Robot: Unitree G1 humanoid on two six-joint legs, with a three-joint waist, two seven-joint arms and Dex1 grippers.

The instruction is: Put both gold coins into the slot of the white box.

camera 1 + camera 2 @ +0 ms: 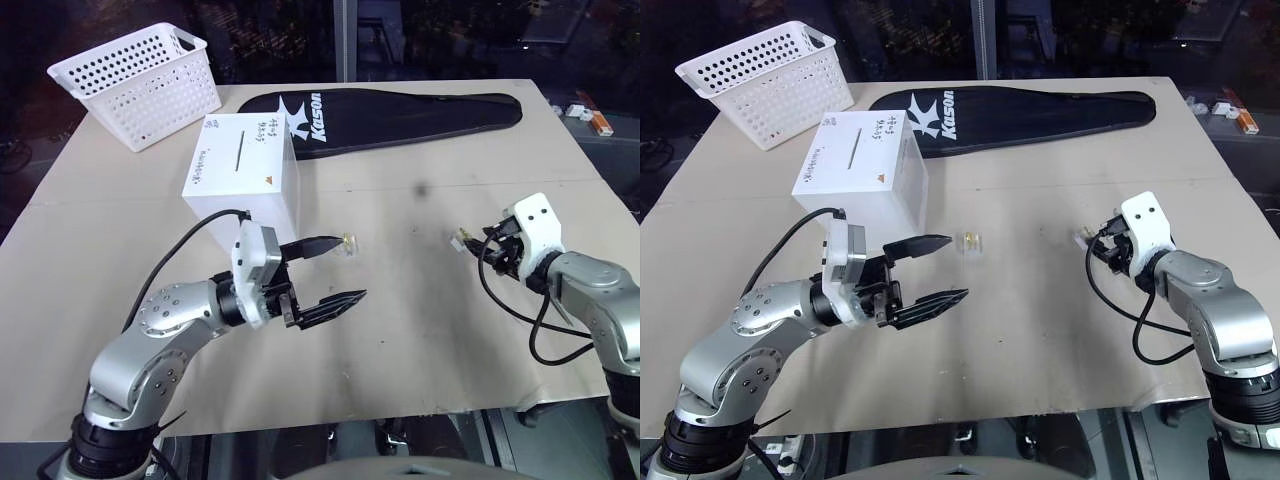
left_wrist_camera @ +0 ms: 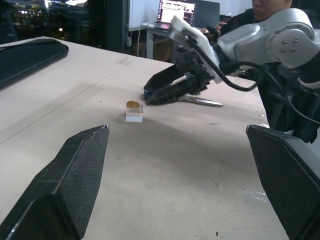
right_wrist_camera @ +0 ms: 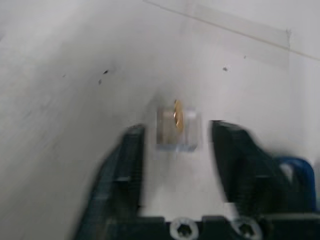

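Right gripper [image 3: 175, 145] poised at one cased coin, left gripper [image 1: 940, 270] spread wide beside the other.

The right gripper's two black fingers [image 3: 127, 165] stand apart – a gold coin [image 3: 176, 125] in its clear casing sits on the table [image 1: 420, 330] just past their tips, in line with the gap and not clamped. The left gripper points across the table with its fingers fully apart, gripping nothing; the second gold coin [image 1: 969, 242] lies just beyond its upper fingertip, between the two arms. Behind the left gripper stands the white box [image 1: 240, 165], its dark slot [image 1: 238, 152] facing up. A blue-handled pair of scissors [image 2: 200, 101] lies by the right gripper. Farther back – a white perforated basket [image 1: 140, 80] at the table's left corner and a long black case [image 1: 400, 115] alongside.
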